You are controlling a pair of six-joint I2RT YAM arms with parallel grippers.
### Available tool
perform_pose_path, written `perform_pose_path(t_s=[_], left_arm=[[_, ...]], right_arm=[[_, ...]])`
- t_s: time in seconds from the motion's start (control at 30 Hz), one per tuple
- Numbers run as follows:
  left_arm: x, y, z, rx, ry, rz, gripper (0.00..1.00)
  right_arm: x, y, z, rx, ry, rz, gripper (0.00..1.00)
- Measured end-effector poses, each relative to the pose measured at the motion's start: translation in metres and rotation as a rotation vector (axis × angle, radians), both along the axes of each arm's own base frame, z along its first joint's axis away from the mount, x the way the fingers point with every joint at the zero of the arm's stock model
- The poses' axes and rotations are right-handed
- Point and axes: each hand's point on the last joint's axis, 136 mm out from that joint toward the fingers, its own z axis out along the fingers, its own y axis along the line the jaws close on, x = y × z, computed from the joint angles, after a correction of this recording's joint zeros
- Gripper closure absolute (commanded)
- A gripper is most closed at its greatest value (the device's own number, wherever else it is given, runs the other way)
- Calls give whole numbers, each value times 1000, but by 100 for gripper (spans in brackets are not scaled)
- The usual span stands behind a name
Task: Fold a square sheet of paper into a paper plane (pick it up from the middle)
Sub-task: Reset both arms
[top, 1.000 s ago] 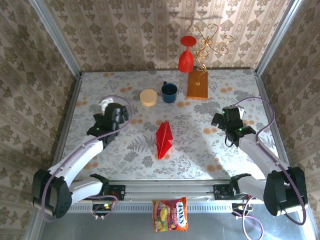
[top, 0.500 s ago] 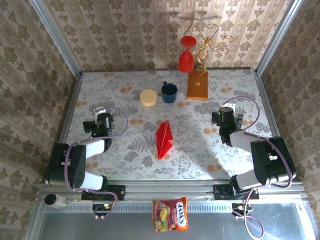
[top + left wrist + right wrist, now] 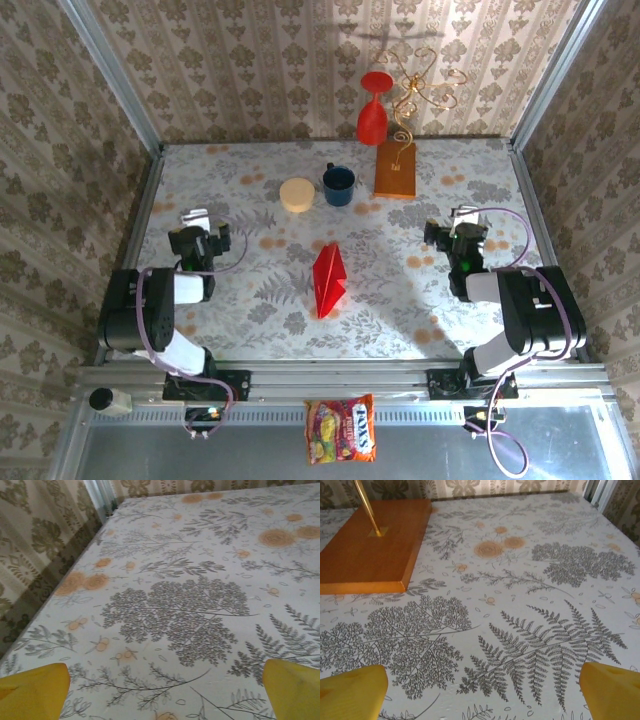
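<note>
the paper plane [image 3: 328, 280] is lying flat near the middle of the tabletop, a little toward the near edge. it is already showing as a narrow red dart with a centre crease. the left gripper [image 3: 162, 692] is hovering low near the left edge and the right gripper [image 3: 482, 692] near the right edge. both are sitting well apart from the paper, jaws spread wide and gripping nothing. judging by this, the folding is looking finished, with at most a last tidy-up waiting.

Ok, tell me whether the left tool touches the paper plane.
Apart. Top view: left tool sits far left of the paper plane, patterned table between.
</note>
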Motion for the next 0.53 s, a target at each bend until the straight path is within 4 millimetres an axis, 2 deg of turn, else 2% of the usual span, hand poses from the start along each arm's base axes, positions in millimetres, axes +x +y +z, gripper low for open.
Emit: perform_pose_path(t_s=[0.17,0.53], left_arm=[[2,-6,3,-12,-13,-30,0],[2,-8,4,-16,-20,-41,0]], right_arm=[[2,5,5,-8,-20,2,0],[2,3,7,-11,-31,-9,0]])
